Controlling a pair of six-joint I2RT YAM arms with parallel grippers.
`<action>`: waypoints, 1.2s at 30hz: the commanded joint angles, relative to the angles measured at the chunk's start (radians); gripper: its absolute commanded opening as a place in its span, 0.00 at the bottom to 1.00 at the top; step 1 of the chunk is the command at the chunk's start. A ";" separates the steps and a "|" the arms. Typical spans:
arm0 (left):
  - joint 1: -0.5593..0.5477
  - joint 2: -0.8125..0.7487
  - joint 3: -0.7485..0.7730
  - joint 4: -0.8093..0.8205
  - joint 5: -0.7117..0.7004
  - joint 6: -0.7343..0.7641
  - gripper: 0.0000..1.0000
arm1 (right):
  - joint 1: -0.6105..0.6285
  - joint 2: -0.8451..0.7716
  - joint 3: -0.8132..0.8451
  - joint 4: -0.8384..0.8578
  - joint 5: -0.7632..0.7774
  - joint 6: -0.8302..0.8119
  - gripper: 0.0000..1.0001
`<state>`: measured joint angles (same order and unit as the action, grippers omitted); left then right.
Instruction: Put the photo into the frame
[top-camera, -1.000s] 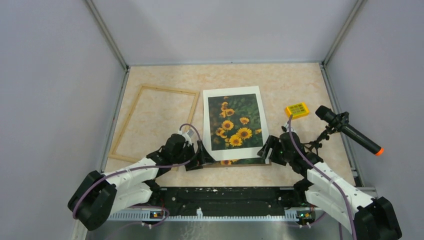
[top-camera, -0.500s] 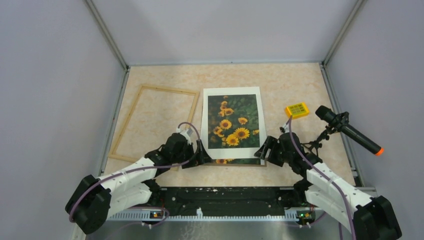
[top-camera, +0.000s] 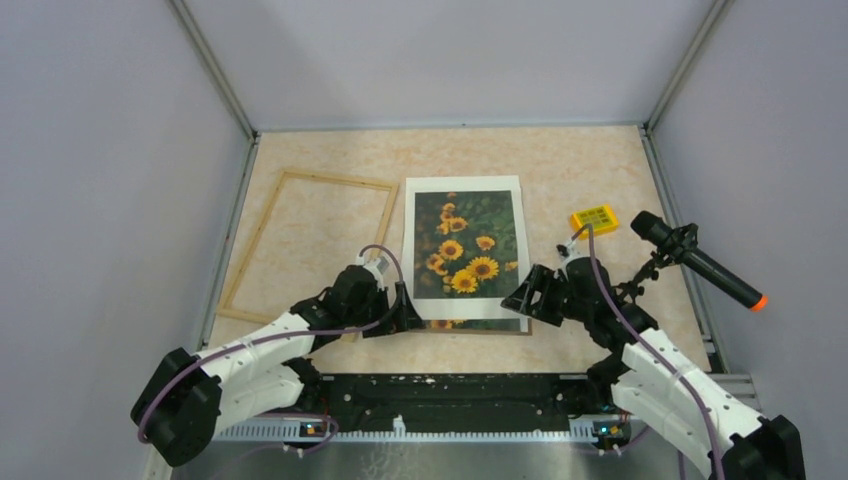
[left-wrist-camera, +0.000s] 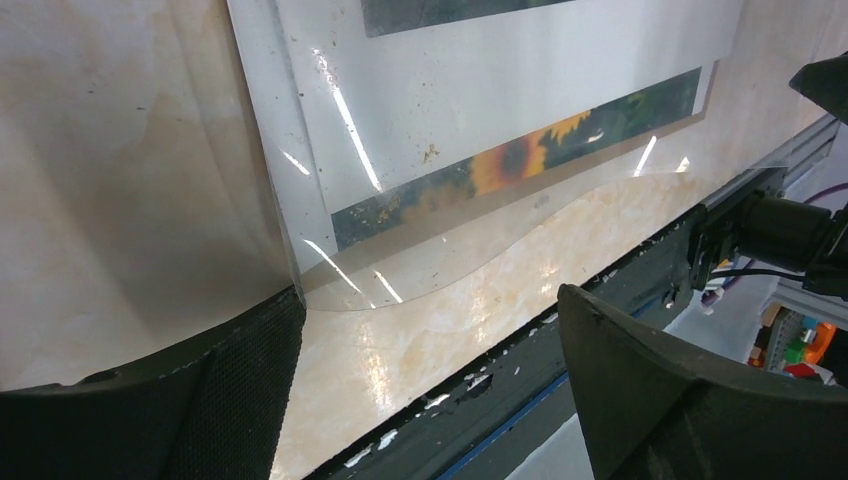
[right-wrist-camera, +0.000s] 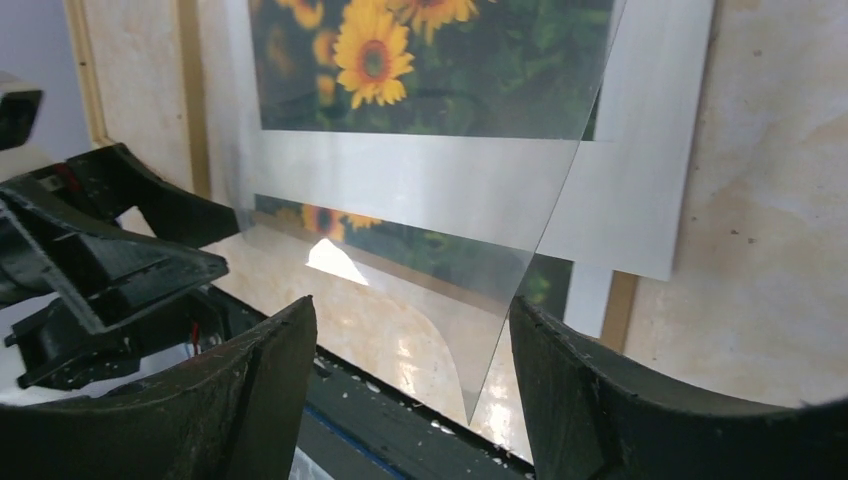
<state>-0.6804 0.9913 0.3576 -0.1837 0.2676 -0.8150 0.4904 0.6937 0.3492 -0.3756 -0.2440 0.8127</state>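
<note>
Both gaping, left pincer (top-camera: 408, 320), right pincer (top-camera: 518, 300), flanking photo (top-camera: 465, 245)

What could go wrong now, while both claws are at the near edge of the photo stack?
1. The clear sheet is thin and shiny; the open right claw may grab only it, not the photo.
2. The layers lie loose and offset, so a push from the left claw may slide them further apart.

Clear sheet (left-wrist-camera: 430, 255) over sunflower photo (left-wrist-camera: 520, 160)
</note>
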 joint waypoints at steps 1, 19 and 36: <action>-0.009 0.008 -0.038 0.092 0.066 -0.041 0.98 | 0.014 -0.040 0.065 -0.024 -0.046 0.023 0.69; -0.010 -0.014 -0.092 0.118 0.045 -0.056 0.97 | 0.014 -0.196 -0.050 0.054 -0.039 0.220 0.64; -0.012 0.095 -0.111 0.272 0.119 -0.060 0.99 | 0.014 -0.077 0.084 -0.005 0.133 -0.014 0.00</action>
<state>-0.6838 1.0286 0.2794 0.0402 0.3592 -0.8837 0.4908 0.5850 0.3214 -0.3920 -0.1463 0.9192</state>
